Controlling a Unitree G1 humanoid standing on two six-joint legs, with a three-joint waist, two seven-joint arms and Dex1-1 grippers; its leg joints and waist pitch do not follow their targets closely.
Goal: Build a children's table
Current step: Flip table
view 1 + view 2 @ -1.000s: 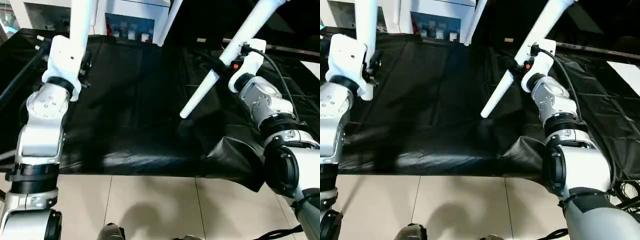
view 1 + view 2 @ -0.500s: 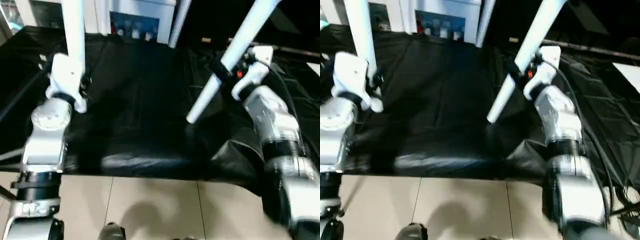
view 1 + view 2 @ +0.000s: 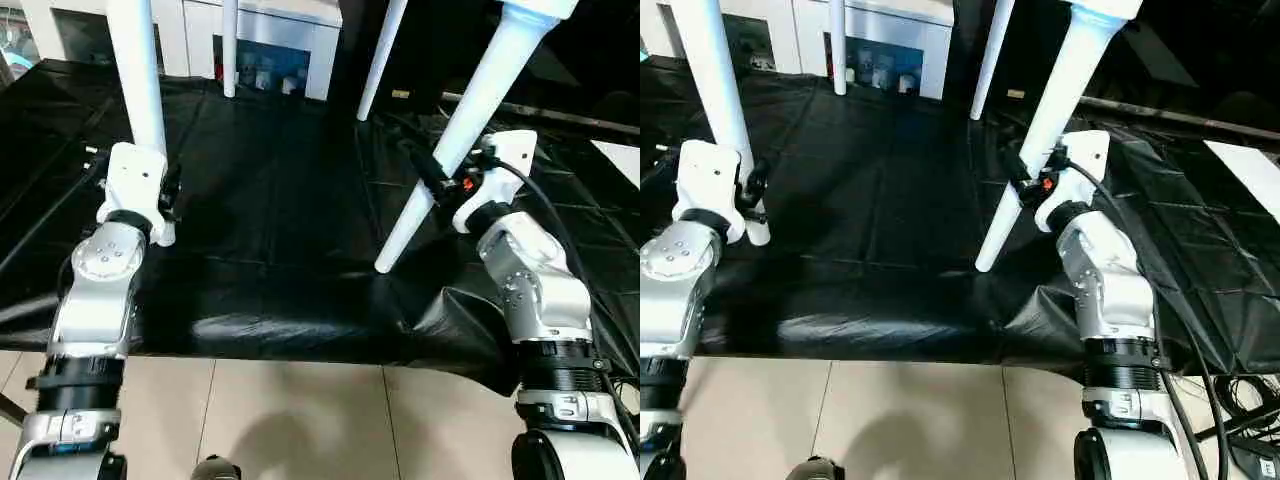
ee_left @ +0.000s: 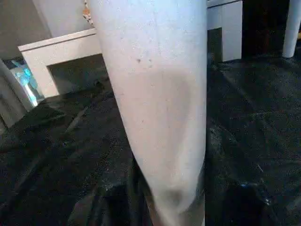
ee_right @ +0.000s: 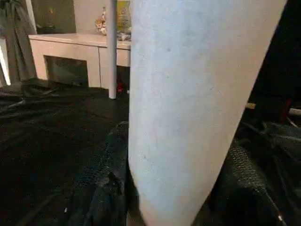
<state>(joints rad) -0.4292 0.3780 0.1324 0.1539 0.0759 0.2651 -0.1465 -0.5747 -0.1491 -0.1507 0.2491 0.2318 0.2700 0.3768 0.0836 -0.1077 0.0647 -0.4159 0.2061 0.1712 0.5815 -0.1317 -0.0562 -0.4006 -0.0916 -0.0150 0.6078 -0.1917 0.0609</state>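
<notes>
lower now, both front legs: left end effector (image 3: 165,190) clamps one (image 3: 138,95), right end effector (image 3: 440,180) the other (image 3: 455,140).

Both eye views look forward and down from the head over the forearms, sharing the black sheet (image 3: 270,230) and four legs; they sit slightly apart. Each wrist view faces along its gripper, pressed close to one leg (image 4: 155,94); the cabinet (image 5: 70,52) shows behind.

Three white legs (image 3: 438,160) ran off the top edge, their upper ends unseen; the front right one met a wider white piece there; shelf items (image 3: 262,78) were too small to identify.
</notes>
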